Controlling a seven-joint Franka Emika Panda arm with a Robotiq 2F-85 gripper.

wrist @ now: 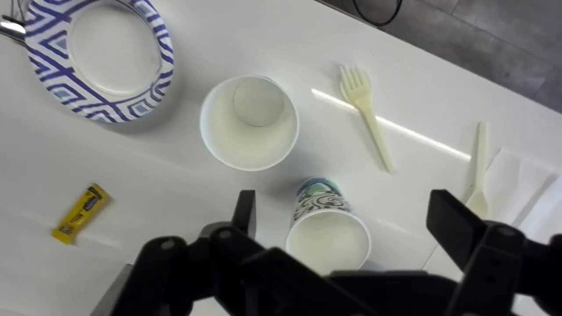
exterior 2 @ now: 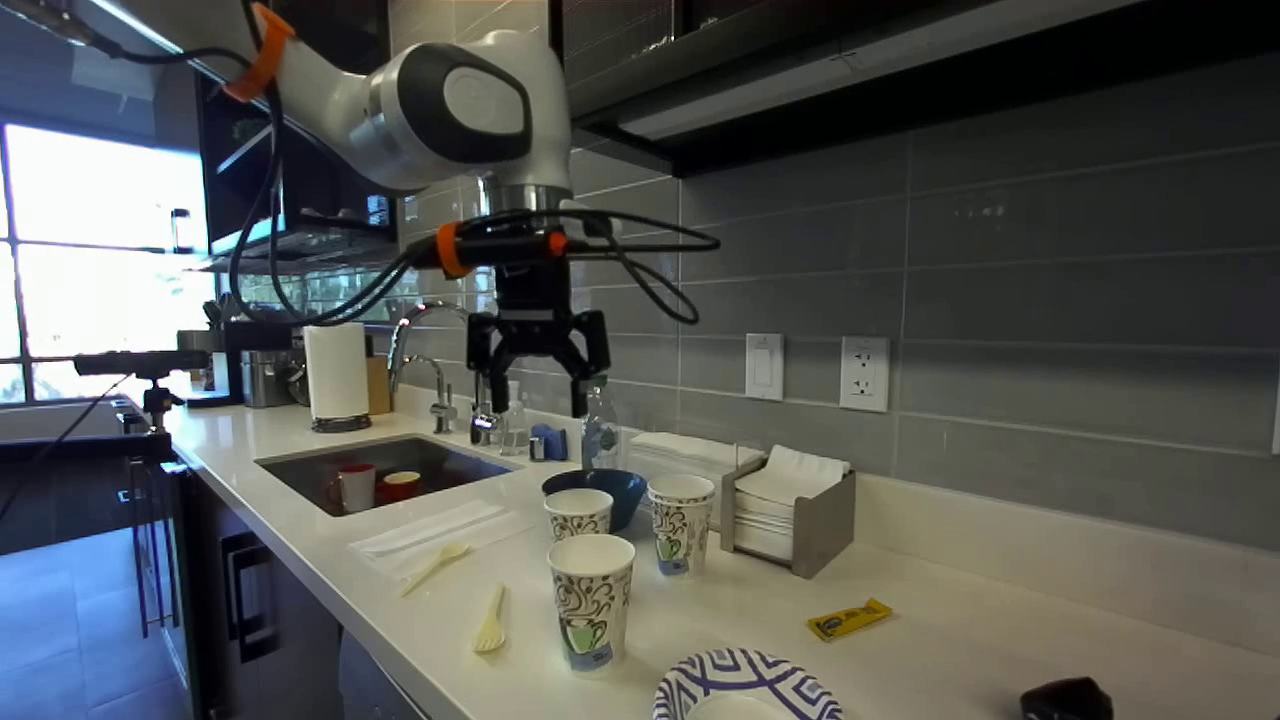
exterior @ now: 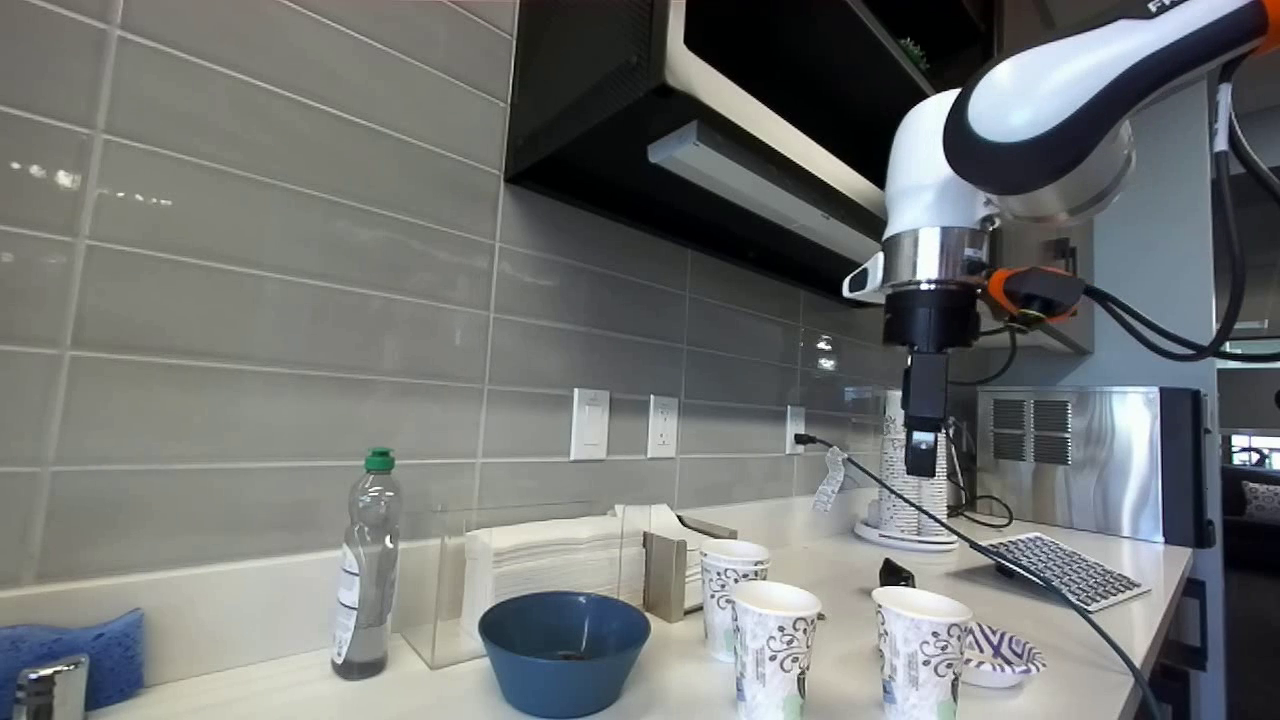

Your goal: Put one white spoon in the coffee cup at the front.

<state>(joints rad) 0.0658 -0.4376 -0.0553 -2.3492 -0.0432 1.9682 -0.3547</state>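
Observation:
A pale white spoon lies by the paper napkins on the counter. In the wrist view the spoon has its bowl end beside the right finger. A pale fork lies nearer the counter's front edge; the fork has a pale edge under its tines. An upright patterned cup stands near the plate; this cup looks empty from above. A second cup stands behind it, and stacked cups stand by the napkin holder. My gripper is open and empty, high above the counter.
A patterned plate and a yellow packet lie on the counter. A blue bowl, a napkin holder and a soap bottle stand towards the wall. A sink lies beyond. Cabinets hang above.

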